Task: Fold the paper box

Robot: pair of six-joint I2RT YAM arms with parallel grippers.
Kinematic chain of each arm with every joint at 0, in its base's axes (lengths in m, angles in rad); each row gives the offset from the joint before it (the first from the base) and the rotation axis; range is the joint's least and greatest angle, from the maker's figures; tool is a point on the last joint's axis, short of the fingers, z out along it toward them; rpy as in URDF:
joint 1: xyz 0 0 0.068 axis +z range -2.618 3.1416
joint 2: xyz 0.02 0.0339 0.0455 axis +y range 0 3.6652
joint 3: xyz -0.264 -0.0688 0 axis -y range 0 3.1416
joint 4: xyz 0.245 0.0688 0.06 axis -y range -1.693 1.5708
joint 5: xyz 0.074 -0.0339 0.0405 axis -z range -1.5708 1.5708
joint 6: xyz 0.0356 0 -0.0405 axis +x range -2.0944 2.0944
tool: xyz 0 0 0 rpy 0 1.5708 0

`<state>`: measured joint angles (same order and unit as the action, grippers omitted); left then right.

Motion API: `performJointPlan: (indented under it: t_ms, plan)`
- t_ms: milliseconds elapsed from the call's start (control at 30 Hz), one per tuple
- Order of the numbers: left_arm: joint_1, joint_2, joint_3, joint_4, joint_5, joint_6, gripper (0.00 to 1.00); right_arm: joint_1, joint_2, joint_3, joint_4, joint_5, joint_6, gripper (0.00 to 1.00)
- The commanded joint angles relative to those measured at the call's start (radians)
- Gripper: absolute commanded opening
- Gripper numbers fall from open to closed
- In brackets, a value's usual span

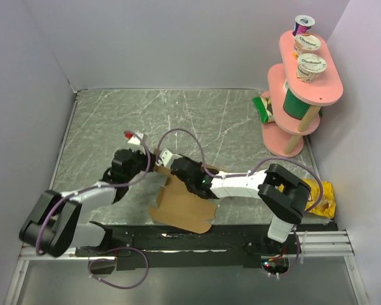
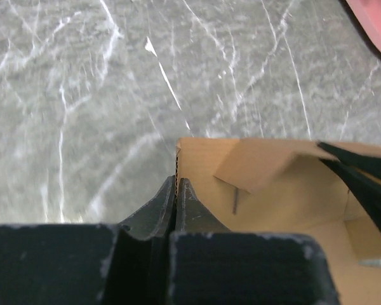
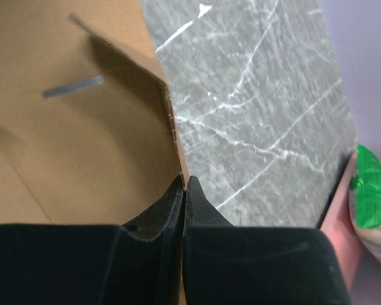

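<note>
So, from the left: my left gripper [image 2: 178, 184] is pinched closed on an upright corrugated edge of the paper box [image 2: 273, 190], whose open inside spreads to its right. The box sits on the table [image 1: 114, 121] between my arms, and its long axis seems to run from both grippers back toward my bases. My right gripper [image 3: 184, 183] is clamped closed on another raised edge, with the cardboard lying to its left. Neither is nearer; both touch.

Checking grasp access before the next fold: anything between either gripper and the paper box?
Nothing visible stands between them. The left gripper and the right gripper are each shut directly on a cardboard edge of the paper box.
</note>
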<state>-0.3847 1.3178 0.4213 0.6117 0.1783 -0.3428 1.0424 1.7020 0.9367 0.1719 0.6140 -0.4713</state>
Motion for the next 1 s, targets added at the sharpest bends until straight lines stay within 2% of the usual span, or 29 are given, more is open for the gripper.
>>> performJointPlan:
  t_ms: [0,33,100,133,233,267,367,467,533,600,733,767,800,967]
  plan:
    - [-0.132,-0.123,-0.096,0.057,-0.18,0.037,0.01,0.039,0.021,0.031,0.097,0.142,0.062,0.0]
    - [-0.15,-0.158,-0.119,0.057,-0.26,0.045,0.01,0.041,0.021,0.034,0.095,0.15,0.072,0.15]
    - [-0.19,-0.196,-0.137,0.057,-0.308,0.07,0.01,0.042,0.01,0.036,0.072,0.17,0.111,0.42]
    - [-0.203,-0.239,-0.16,0.063,-0.353,0.077,0.01,0.042,-0.013,0.034,0.04,0.174,0.134,0.65]
    - [-0.238,-0.307,-0.19,0.088,-0.405,0.114,0.01,0.042,-0.118,0.022,-0.069,0.175,0.273,0.84]
    - [-0.24,-0.315,-0.194,0.095,-0.401,0.12,0.01,0.042,-0.155,0.016,-0.177,0.165,0.328,0.85]
    - [-0.261,-0.318,-0.199,0.103,-0.408,0.14,0.01,0.027,-0.3,0.008,-0.424,0.086,0.674,0.86]
    - [-0.311,-0.304,-0.199,0.137,-0.463,0.163,0.01,0.018,-0.425,0.013,-0.578,0.001,0.881,0.85]
    - [-0.341,-0.287,-0.196,0.177,-0.52,0.188,0.01,0.01,-0.493,0.023,-0.614,-0.081,0.965,0.85]
    - [-0.402,-0.269,-0.193,0.212,-0.622,0.221,0.01,-0.01,-0.522,0.039,-0.612,-0.153,1.074,0.84]
    - [-0.506,-0.195,-0.213,0.371,-0.793,0.319,0.01,-0.128,-0.564,0.022,-0.511,-0.419,1.301,0.83]
    - [-0.534,-0.184,-0.216,0.429,-0.813,0.332,0.01,-0.158,-0.57,-0.013,-0.482,-0.516,1.4,0.83]
    - [-0.545,-0.164,-0.217,0.454,-0.848,0.332,0.01,-0.207,-0.582,-0.033,-0.418,-0.543,1.442,0.81]
    - [-0.612,-0.114,-0.233,0.586,-0.921,0.413,0.01,-0.24,-0.627,-0.113,-0.328,-0.514,1.644,0.81]
